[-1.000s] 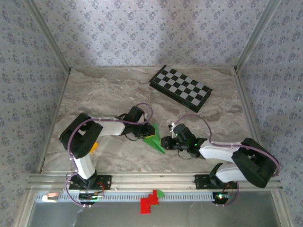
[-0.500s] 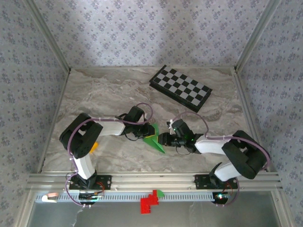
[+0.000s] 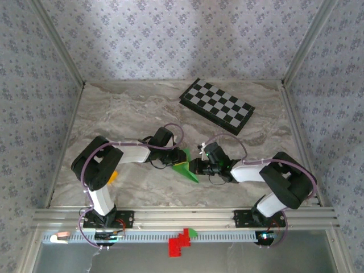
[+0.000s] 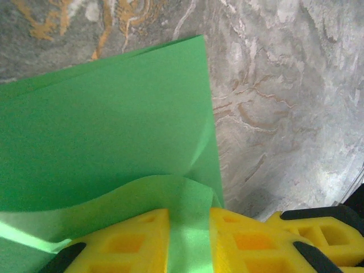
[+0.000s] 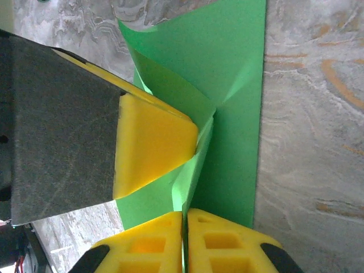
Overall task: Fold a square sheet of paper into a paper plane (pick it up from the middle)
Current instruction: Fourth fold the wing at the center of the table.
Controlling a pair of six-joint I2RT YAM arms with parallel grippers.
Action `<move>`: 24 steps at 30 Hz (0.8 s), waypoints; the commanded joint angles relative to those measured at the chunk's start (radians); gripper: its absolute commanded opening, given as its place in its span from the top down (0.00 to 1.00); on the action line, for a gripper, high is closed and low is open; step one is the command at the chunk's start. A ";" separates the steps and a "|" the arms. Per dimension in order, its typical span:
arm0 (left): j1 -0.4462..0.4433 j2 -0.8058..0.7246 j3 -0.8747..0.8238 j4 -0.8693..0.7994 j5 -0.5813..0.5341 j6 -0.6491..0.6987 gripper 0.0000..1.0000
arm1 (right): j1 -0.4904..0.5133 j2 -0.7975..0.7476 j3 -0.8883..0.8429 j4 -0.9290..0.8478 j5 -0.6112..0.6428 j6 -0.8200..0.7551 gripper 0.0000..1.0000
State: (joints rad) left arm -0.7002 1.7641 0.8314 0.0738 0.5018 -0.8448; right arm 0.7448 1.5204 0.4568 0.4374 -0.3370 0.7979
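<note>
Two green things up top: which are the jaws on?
The folded green paper at mid-table, pinched by right gripper, with left gripper resting part open on it; the tiny green piece lies untouched on the front rail.

No text, label, brand, number or sign can be read. The paper [image 4: 108, 131] is seen as plain green, and only black and white squares are borne by the checkerboard [image 3: 217, 106].
</note>
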 commanded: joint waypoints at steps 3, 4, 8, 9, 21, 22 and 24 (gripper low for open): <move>0.006 -0.080 0.012 -0.029 0.006 0.019 0.71 | 0.012 0.006 -0.043 0.056 0.017 0.017 0.91; 0.006 -0.095 0.003 -0.028 0.005 0.014 0.70 | 0.014 0.007 -0.050 0.067 0.023 0.018 0.91; 0.007 -0.147 -0.043 -0.029 -0.016 -0.002 0.70 | 0.022 0.012 -0.067 0.100 0.040 0.021 0.92; 0.007 -0.159 -0.054 -0.029 -0.024 -0.007 0.70 | 0.024 0.012 -0.070 0.110 0.043 0.023 0.92; 0.010 -0.175 -0.115 -0.022 -0.076 -0.044 0.73 | 0.028 0.013 -0.124 0.236 0.067 0.044 0.97; 0.013 -0.174 -0.118 -0.018 -0.080 -0.046 0.73 | 0.028 0.010 -0.128 0.242 0.067 0.044 0.97; 0.021 -0.173 -0.121 -0.008 -0.079 -0.049 0.73 | 0.028 0.004 -0.133 0.244 0.072 0.046 0.98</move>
State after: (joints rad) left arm -0.6907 1.6062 0.7185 0.0570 0.4389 -0.8841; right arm 0.7685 1.5280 0.3420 0.6537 -0.2909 0.8310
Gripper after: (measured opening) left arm 0.271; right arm 0.054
